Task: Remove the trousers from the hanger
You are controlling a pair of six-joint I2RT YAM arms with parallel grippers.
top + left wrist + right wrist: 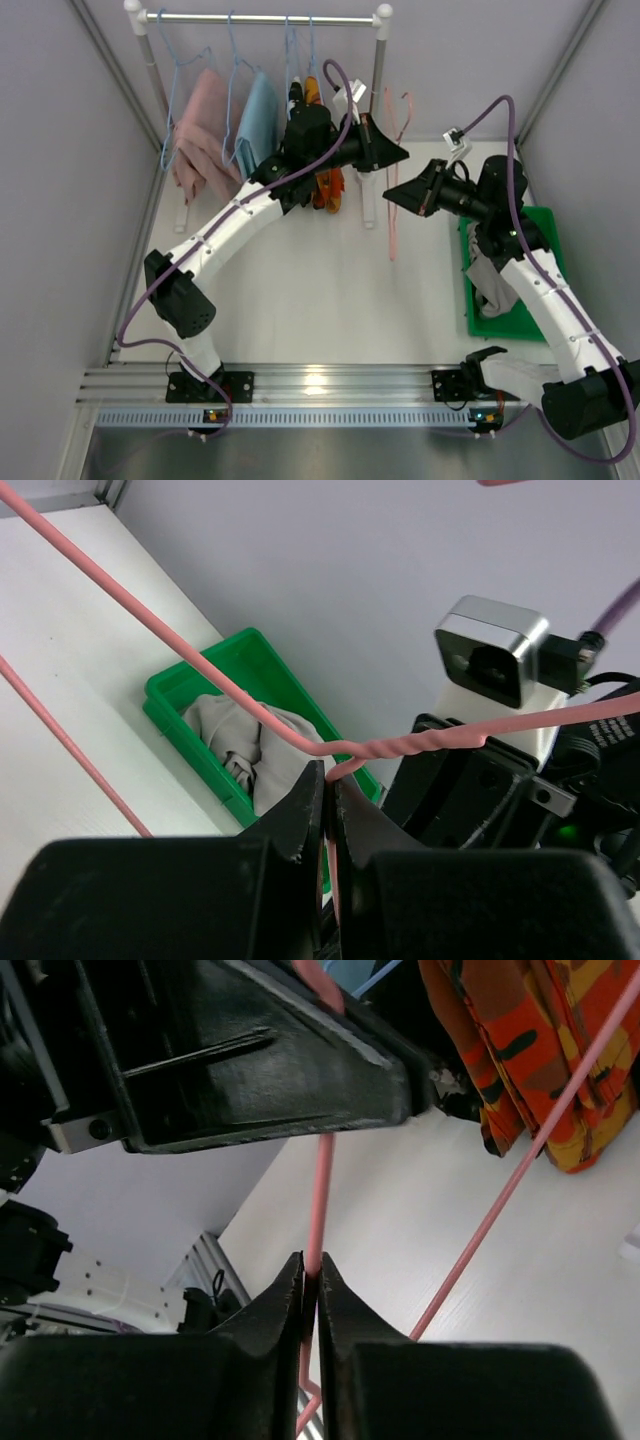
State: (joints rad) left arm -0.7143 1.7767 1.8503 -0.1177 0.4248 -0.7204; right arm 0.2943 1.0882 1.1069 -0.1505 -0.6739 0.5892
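The bare pink wire hanger (391, 225) hangs between my two grippers, off the rail. My left gripper (398, 155) is shut on it by the twisted neck (335, 772). My right gripper (392, 194) is shut on its wire lower down (313, 1272). The grey trousers (487, 280) lie crumpled in the green bin (548, 218) at the right, also in the left wrist view (250, 742). The orange-red, black-patterned trousers (326, 190) hang on the rail behind my left arm and show in the right wrist view (520, 1030).
A white clothes rail (260, 17) stands at the back with blue hangers holding a pink garment (200, 140) and a light-blue garment (258, 120). Grey walls close in the left, right and back. The green bin (205, 670) sits against the right wall.
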